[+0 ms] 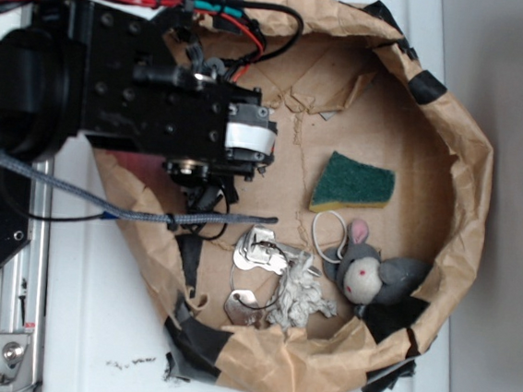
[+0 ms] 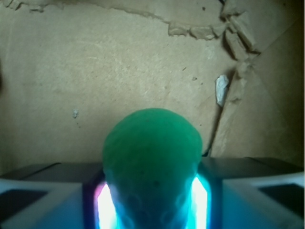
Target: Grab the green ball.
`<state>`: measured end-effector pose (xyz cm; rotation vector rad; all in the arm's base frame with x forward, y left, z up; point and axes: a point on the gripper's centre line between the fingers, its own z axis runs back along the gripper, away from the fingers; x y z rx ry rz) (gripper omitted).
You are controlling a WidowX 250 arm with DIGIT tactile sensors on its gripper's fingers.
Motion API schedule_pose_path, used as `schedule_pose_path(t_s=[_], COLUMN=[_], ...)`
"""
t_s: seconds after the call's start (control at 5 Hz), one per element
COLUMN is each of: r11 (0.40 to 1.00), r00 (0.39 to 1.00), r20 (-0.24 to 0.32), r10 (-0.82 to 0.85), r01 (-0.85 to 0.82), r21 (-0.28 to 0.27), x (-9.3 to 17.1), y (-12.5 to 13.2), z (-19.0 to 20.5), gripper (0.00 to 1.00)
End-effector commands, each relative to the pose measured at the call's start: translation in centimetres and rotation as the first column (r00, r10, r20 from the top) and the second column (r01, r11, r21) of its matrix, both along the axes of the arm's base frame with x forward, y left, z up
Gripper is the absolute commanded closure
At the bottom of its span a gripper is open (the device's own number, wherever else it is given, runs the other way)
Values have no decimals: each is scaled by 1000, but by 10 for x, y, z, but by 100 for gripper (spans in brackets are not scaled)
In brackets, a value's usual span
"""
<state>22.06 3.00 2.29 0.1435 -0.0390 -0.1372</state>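
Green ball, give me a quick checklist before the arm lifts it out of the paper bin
1. Green ball sits between the hand's fingers: ok.
2. Both glowing pads against the ball's sides: ok in the wrist view.
3. Grip firm enough to lift: cannot tell.
4. Ball centred in the hand: ok.
5. Sponge, stuffed mouse and metal pieces lie apart from the hand: ok.
6. Cable free of the metal pieces: cannot tell.

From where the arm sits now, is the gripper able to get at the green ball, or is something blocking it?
Probably yes. In the wrist view the green ball already sits between the gripper fingers, which flank it closely on both sides with nothing between. Only bare cardboard lies beyond. The exterior view hides the ball under the arm.
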Motion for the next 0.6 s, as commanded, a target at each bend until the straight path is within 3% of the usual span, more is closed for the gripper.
schedule_pose_path(t_s=[0.0,0.4], r11=[999,984], r00=[988,974], r20=[148,146], r10=[44,173], r01=[-46,-166], r21=[13,-56], x=[21,37], y=[6,3], z=[66,166], gripper=[100,100])
